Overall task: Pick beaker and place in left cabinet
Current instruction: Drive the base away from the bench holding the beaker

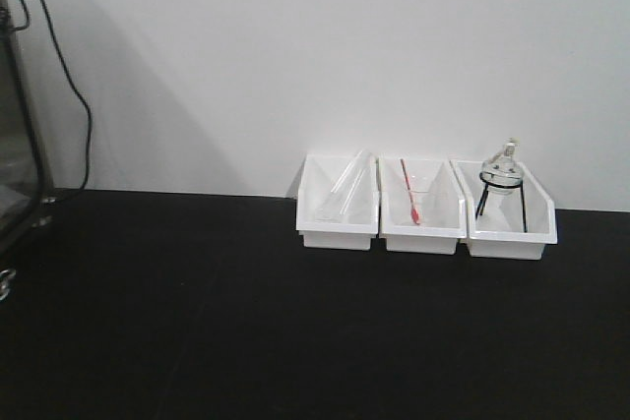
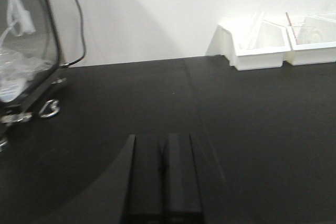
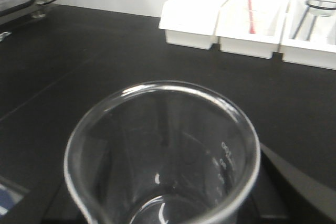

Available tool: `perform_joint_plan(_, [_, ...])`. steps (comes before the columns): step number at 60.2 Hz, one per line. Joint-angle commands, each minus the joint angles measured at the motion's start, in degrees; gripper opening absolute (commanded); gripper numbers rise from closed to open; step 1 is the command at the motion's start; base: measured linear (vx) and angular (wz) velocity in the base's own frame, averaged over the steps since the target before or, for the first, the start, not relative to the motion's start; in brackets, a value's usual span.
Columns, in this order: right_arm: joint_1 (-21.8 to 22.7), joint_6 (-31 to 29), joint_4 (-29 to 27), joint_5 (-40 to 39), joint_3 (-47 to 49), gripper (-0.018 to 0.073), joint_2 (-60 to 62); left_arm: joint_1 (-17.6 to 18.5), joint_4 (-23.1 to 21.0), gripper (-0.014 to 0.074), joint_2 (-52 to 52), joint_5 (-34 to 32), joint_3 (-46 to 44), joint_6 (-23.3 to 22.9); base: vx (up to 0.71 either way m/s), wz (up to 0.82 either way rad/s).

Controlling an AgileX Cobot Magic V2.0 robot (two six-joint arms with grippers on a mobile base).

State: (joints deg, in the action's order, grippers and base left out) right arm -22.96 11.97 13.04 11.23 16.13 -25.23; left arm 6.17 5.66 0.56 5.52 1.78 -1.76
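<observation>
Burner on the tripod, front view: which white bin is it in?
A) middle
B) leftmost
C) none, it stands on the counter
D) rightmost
D: the burner stands on its black tripod inside the rightmost bin. The middle bin holds a thin red stick and the leftmost bin holds clear tubes.

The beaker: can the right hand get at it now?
Yes. The beaker sits right at the right hand, filling its wrist view, nothing between them. The hand already grips it.
</observation>
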Motion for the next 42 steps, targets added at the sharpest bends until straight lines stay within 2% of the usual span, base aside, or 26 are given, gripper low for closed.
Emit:
perform_joint_plan(1, [0.03,-0.30,0.74,-4.77,1.72,-0.0004,-0.21,0.35,-0.16,-0.0008,1.11,-5.05,0.84,-0.19,-0.22,0.37])
perform_joint_plan(16, [0.03,-0.30,0.74,-4.77,1.72,-0.0004,-0.21,0.35,-0.16,-0.0008,1.11,-5.05,0.84,-0.19,-0.23,0.49])
perform_joint_plan(42, [0.03,-0.30,0.74,-4.43,1.72,-0.0004,-0.21,0.35,-0.16,-0.0008,1.11,-5.05,0.84,-0.19,-0.21,0.76])
